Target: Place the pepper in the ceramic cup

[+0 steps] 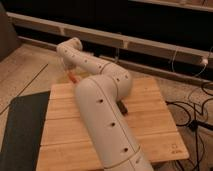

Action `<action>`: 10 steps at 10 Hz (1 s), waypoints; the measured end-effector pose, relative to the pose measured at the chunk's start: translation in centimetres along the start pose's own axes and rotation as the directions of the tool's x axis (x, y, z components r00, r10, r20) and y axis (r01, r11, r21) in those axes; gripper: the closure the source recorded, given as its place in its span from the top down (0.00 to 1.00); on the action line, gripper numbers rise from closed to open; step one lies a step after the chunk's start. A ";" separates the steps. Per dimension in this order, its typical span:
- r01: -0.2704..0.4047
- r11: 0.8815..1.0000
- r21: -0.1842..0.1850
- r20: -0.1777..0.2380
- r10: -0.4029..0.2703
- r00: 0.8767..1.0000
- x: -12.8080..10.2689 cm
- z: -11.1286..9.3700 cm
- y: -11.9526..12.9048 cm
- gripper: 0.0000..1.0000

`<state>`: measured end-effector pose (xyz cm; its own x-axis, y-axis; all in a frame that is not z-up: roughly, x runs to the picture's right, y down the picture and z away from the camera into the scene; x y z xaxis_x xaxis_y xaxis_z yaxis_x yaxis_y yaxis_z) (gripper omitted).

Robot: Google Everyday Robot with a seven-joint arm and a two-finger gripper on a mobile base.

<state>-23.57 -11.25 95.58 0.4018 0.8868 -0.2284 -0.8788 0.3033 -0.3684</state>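
Observation:
My white arm (102, 107) reaches from the bottom of the view up to the far left corner of the wooden table (155, 130). The gripper (69, 74) hangs below the wrist at that corner, mostly hidden behind the arm. A small orange-red bit, which looks like the pepper (73, 78), shows right at the gripper, just above the table's far left edge. I cannot tell whether it is held or lying there. The ceramic cup is hidden or out of view.
A short black oblong thing (122, 107) lies on the table beside the arm's elbow. A dark mat (20, 130) lies on the floor to the left. Cables (192, 112) trail on the floor at the right. A dark wall with ledges runs behind.

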 end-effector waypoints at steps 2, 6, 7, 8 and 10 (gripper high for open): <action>-0.002 1.000 0.007 0.038 0.001 0.999 -0.6 0.0 -0.6 0.00; -0.018 1.000 0.003 0.082 0.018 0.996 -0.3 0.2 -1.4 0.00; -0.020 1.000 -0.002 0.090 0.020 0.996 -0.2 0.1 -1.3 0.00; -0.023 1.000 -0.015 0.106 0.024 0.994 -0.2 0.0 -1.0 0.00; -0.026 0.999 -0.037 0.129 0.031 0.991 0.1 -0.5 -0.3 0.00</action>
<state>-23.13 -11.41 95.23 0.3379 0.9334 -0.1210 -0.8788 0.2669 -0.3957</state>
